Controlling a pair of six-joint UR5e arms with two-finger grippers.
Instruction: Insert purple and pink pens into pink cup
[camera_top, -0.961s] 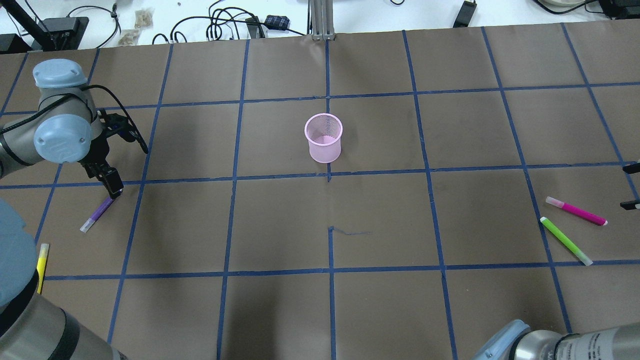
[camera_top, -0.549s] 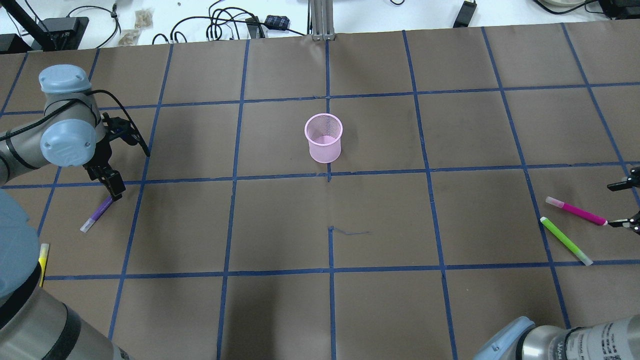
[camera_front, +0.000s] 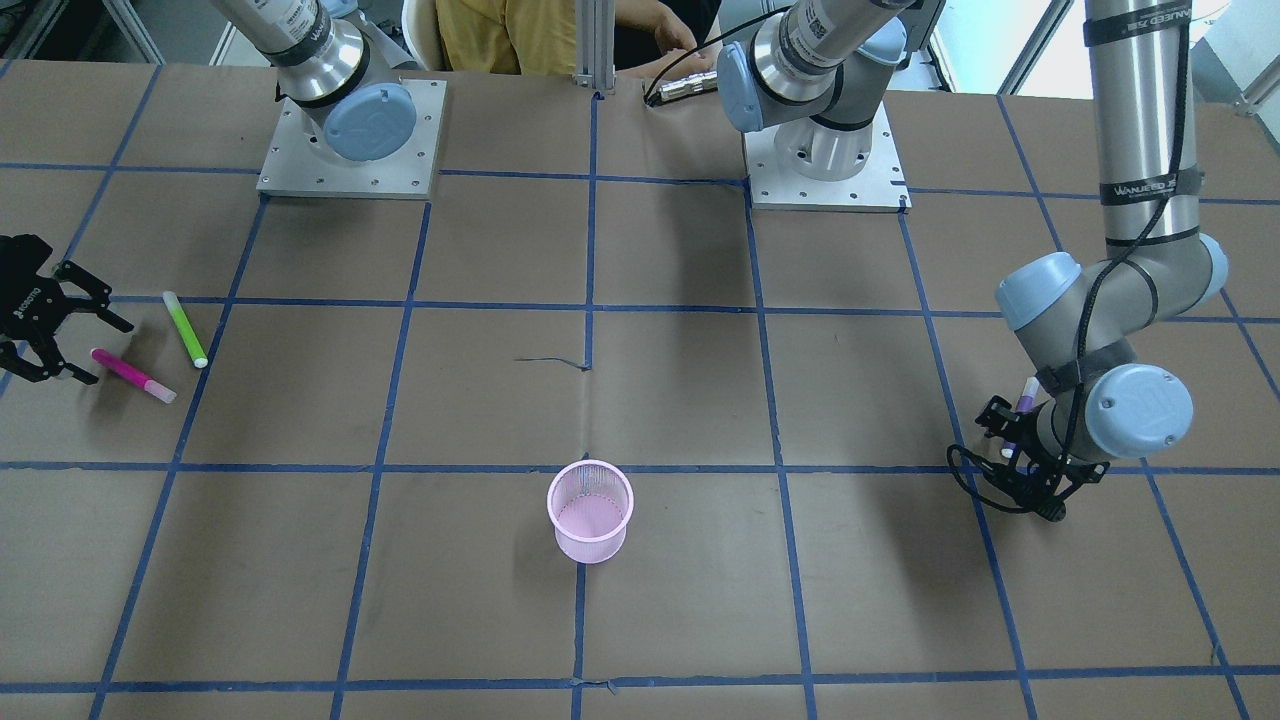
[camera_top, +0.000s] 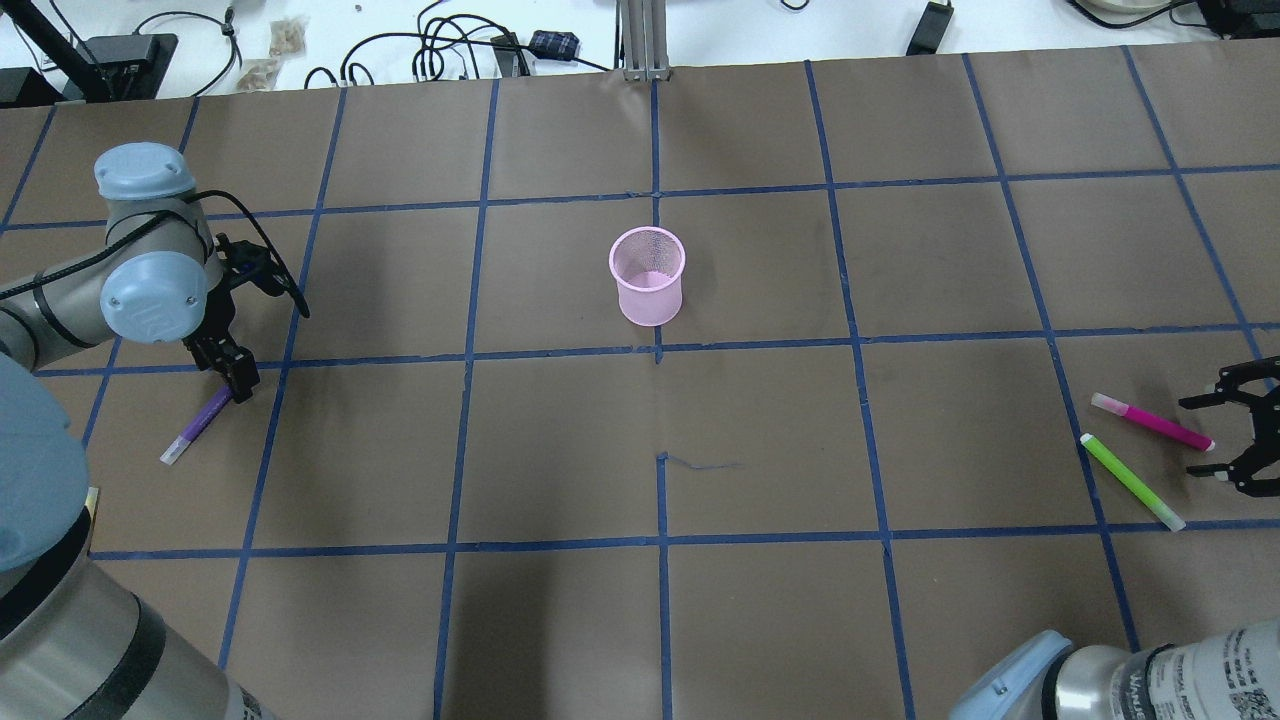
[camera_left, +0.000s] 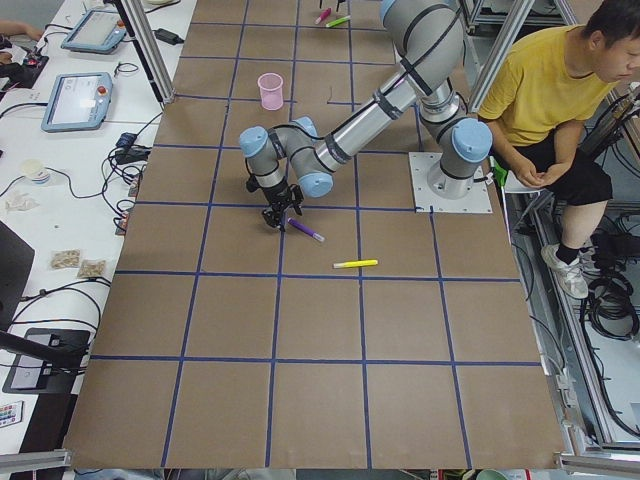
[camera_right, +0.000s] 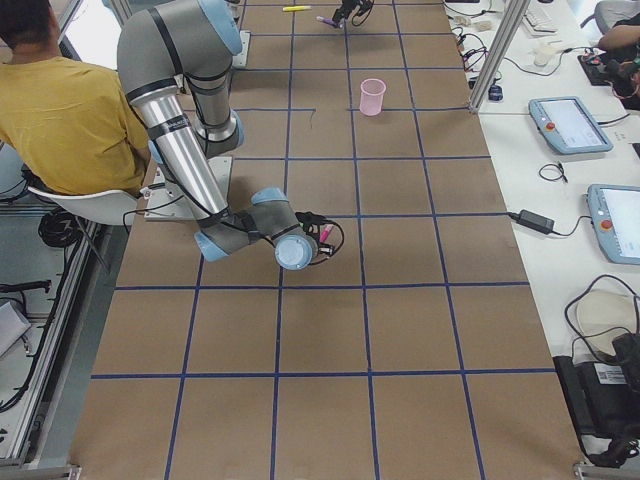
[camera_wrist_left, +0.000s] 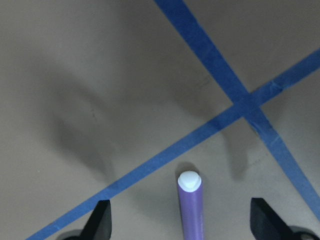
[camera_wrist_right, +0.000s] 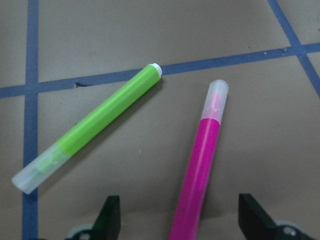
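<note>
The pink mesh cup (camera_top: 648, 275) stands upright at the table's middle, also in the front view (camera_front: 590, 510). The purple pen (camera_top: 200, 425) lies flat at the left. My left gripper (camera_top: 238, 385) is open, low over the pen's upper end. In the left wrist view the purple pen (camera_wrist_left: 191, 205) lies between the spread fingers (camera_wrist_left: 100, 222), untouched. The pink pen (camera_top: 1152, 422) lies flat at the right. My right gripper (camera_top: 1190, 437) is open at its right end. In the right wrist view the pink pen (camera_wrist_right: 200, 170) lies between the jaws.
A green pen (camera_top: 1132, 482) lies just beside the pink pen, also in the right wrist view (camera_wrist_right: 95, 135). A yellow pen (camera_left: 356, 264) lies near the purple one, towards the robot. An operator in yellow (camera_left: 545, 90) sits behind the robot bases.
My right gripper has come in from the right edge and now stands open at the pink pen's end. My left arm has shifted slightly, its gripper staying over the purple pen's upper end.
</note>
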